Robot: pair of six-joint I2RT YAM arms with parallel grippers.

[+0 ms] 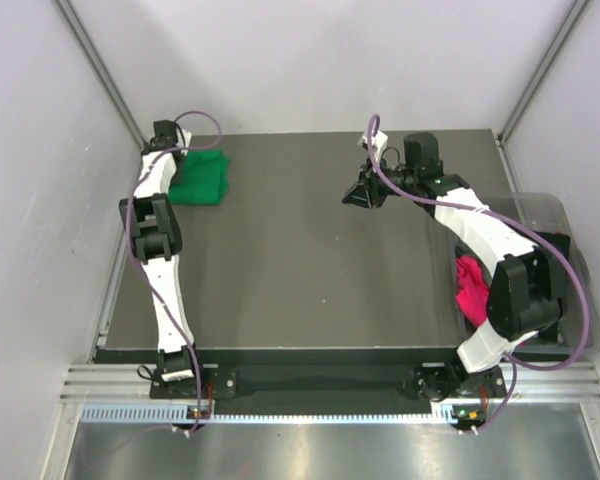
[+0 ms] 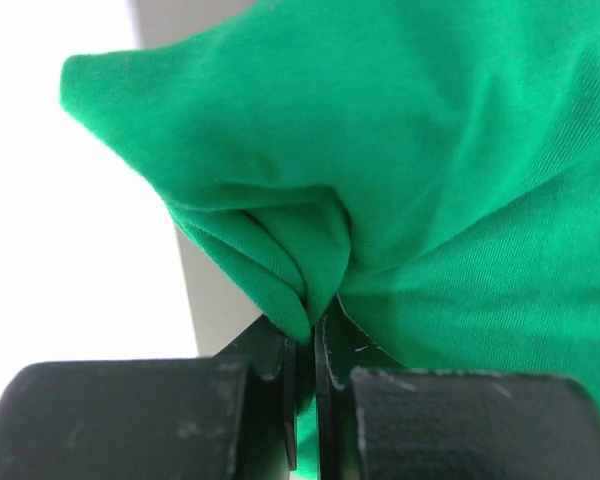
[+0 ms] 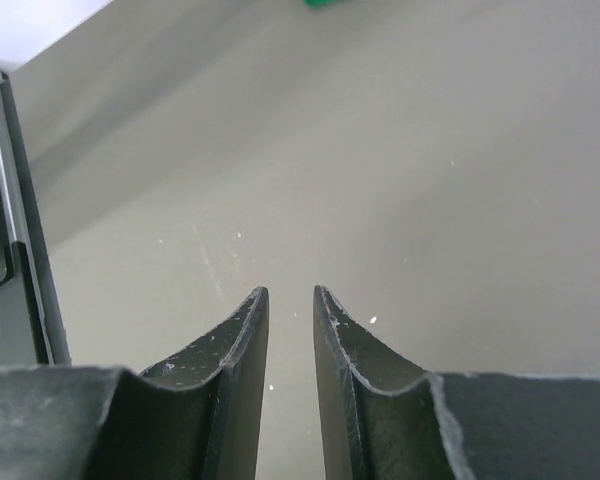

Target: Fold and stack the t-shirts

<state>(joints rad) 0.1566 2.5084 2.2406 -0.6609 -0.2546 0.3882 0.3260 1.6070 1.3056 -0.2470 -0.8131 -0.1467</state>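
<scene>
Shirts lie at two spots by the dark table (image 1: 310,280). At the far left corner of the table sits the green t-shirt (image 1: 202,178), folded into a small thick block. The left gripper (image 1: 175,150) is at the left side of this block, right by the table's left edge. From the left wrist camera, the left gripper (image 2: 315,335) has its two black fingers (image 2: 270,360) squeezed tight together. A bunched fold of the green t-shirt (image 2: 450,150) is pinched between them, and the soft cloth fills the middle and right of that view.

The middle of the table is bare grey.

Over the far right part of the table hangs the right gripper (image 1: 355,195), pointing toward the left side. From its own camera, the right gripper (image 3: 290,300) has its fingers (image 3: 240,350) apart with a small gap. Only the table top (image 3: 430,150) shows through the gap, and the fingers hold nothing.

At the right edge of the table, on the near side, is the pink t-shirt (image 1: 470,290). It is crumpled and partly hidden behind the right arm. A clear bin (image 1: 540,210) stands just beside the table's right edge.
</scene>
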